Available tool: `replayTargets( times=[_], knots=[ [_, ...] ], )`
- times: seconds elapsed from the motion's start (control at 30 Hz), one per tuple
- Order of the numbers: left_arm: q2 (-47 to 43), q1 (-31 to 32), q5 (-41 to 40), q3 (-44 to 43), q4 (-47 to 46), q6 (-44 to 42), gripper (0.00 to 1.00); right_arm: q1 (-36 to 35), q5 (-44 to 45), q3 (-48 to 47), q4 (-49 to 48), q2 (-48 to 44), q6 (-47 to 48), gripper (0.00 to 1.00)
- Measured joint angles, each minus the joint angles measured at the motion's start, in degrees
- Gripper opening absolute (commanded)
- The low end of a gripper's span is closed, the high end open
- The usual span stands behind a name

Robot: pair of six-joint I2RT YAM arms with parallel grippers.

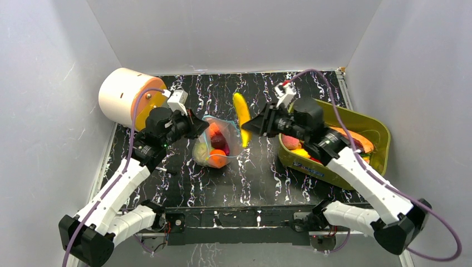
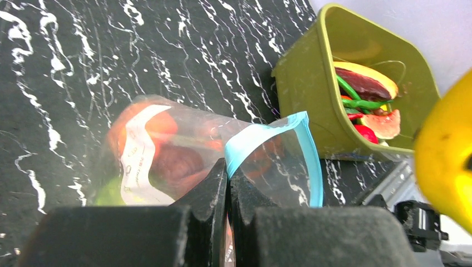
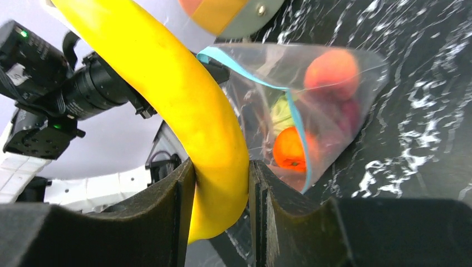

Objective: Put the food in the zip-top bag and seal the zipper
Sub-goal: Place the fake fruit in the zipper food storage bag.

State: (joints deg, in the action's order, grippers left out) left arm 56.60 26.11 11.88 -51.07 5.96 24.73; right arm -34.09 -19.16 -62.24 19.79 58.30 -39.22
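Note:
The clear zip-top bag (image 1: 214, 146) lies mid-table with its mouth held up and open, and an orange (image 3: 289, 149), a peach (image 3: 332, 69) and other food inside. My left gripper (image 1: 195, 125) is shut on the bag's mouth edge, pinching the blue-teal zipper (image 2: 267, 133) between its tips (image 2: 227, 166). My right gripper (image 1: 249, 129) is shut on a yellow banana (image 1: 241, 113), gripped near its lower end (image 3: 221, 183), just right of the open mouth (image 3: 295, 122). The banana also shows in the left wrist view (image 2: 445, 156).
An olive-green bin (image 1: 345, 119) with more toy food (image 1: 300, 146) stands at the right, under my right arm. A white cylinder with an orange end (image 1: 125, 94) lies at the back left. White walls enclose the black marbled table.

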Motion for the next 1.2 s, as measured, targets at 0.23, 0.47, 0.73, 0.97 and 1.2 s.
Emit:
replayTargets(
  times=[0.23,0.47,0.73,0.97,1.2],
  knots=[
    [-1.9,0.0,5.4,2.9,-1.3,3.5,0.0,-11.5,1.5,-1.6,-0.4,11.8,-2.7,0.19],
    [-1.8,0.0,9.2,2.9,-2.1,3.6,0.0,-14.8,2.0,-1.9,2.9,16.5,-5.9,0.18],
    [-1.8,0.0,11.4,3.5,-2.9,3.4,0.0,-15.0,6.6,-1.8,7.5,16.3,-7.0,0.19],
    [-2.1,0.0,14.6,4.0,-3.9,3.5,0.0,-15.0,10.3,-2.1,10.8,17.2,-7.0,0.23],
    [-2.9,0.0,17.7,6.2,-6.1,5.2,0.0,-15.0,12.7,-2.1,11.2,18.0,-7.5,0.22]
  ],
)
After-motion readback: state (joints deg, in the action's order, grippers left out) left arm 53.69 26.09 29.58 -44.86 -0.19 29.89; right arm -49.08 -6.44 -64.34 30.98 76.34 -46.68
